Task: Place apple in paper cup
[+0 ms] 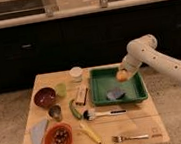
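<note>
Apple (121, 76) was not yet in its cup at this inspection. Findings run from the front edge of the table (142, 125) to the far edge.

Front row: a fork (129, 137), a banana (90, 132) and an orange bowl (45, 139) filled with small brown pieces.

Middle row: a brush (102, 113) lay flat just in front of the green tray (121, 102). A small metal cup (54, 112) stood upright, and I could not make out what was in it.

Further back: a maroon bowl (44, 97) and a translucent green cup (61, 89) stood close together, and neither showed any contents. The green tray held one grey-blue sponge (115, 93) on its floor and nothing else resting there.

Above the tray's far right part, your gripper (123, 73) was pinched onto the apple. By my reading it carried the fruit clear of the tray floor.

Far edge: the paper cup (75, 73) stood upright, mouth up, just outside the tray's far left corner. I could make out nothing inside it.

The governing relation: the paper cup lay toward the left of the view from the apple, across the width of the tray and beyond its left wall, at about the same depth. In my judgement you needed a sideways carry over that wall, then a descent centred on the rim. The mouth looked only a little wider than the fruit, so an off-centre release could tip the cup.
</note>
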`<action>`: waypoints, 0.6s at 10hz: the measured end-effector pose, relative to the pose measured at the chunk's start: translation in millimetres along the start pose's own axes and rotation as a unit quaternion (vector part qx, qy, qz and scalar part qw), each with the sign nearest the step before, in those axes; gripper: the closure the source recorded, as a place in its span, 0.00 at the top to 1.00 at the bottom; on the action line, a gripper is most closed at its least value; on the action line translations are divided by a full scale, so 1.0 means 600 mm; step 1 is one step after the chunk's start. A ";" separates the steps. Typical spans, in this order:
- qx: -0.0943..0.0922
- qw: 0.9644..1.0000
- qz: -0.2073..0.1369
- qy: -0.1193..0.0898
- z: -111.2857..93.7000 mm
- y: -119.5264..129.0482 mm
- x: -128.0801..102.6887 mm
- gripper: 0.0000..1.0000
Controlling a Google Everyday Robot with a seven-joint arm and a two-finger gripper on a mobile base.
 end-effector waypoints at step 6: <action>0.021 1.000 -0.018 0.000 -0.014 -0.030 -0.002 0.05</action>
